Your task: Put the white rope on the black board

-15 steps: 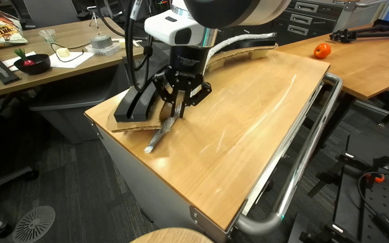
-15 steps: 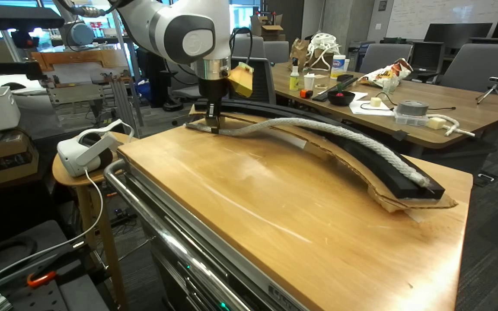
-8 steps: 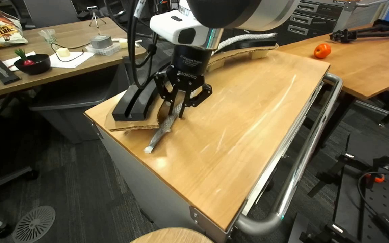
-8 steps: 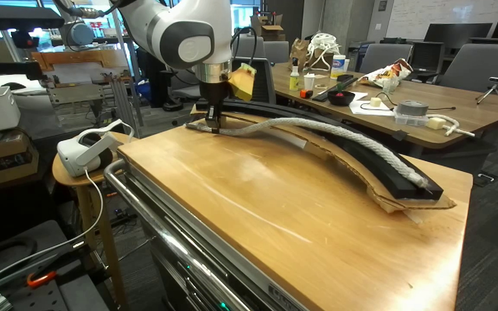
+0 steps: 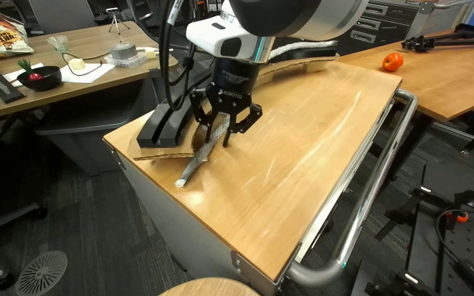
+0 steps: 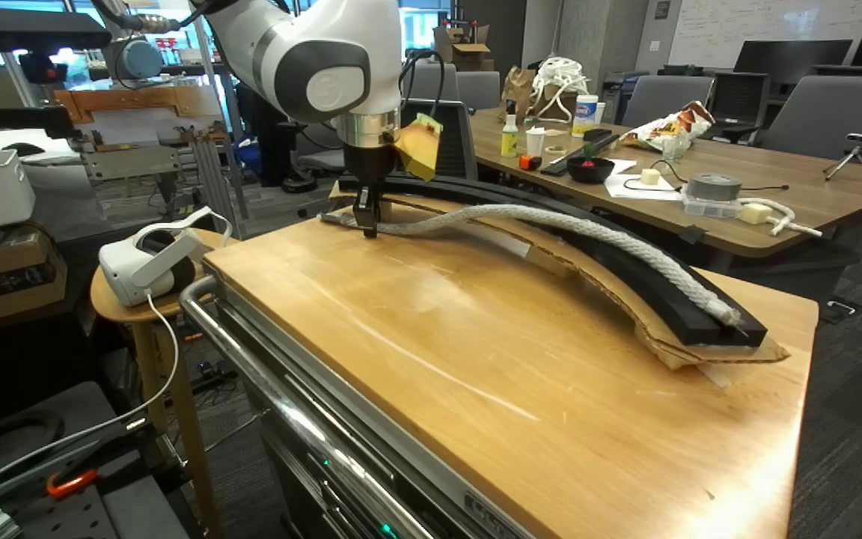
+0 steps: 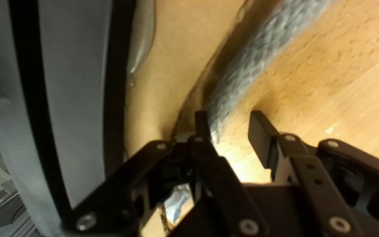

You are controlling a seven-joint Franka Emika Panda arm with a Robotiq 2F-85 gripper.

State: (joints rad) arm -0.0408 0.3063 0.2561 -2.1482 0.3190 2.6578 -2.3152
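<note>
On the wooden tabletop [image 6: 431,359] lies the loose stretch of white rope [image 6: 536,213], its other end over the black board [image 6: 618,266], and your gripper [image 5: 217,143] has its jaws spread about that stretch, so you're likely at the grasp: next, centre, pinch, carry across.

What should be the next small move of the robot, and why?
Probably close the fingers gently: the wrist view shows them apart, with the white rope seemingly between them, and in an exterior view this stretch lies beside the black board, not on it.
</note>
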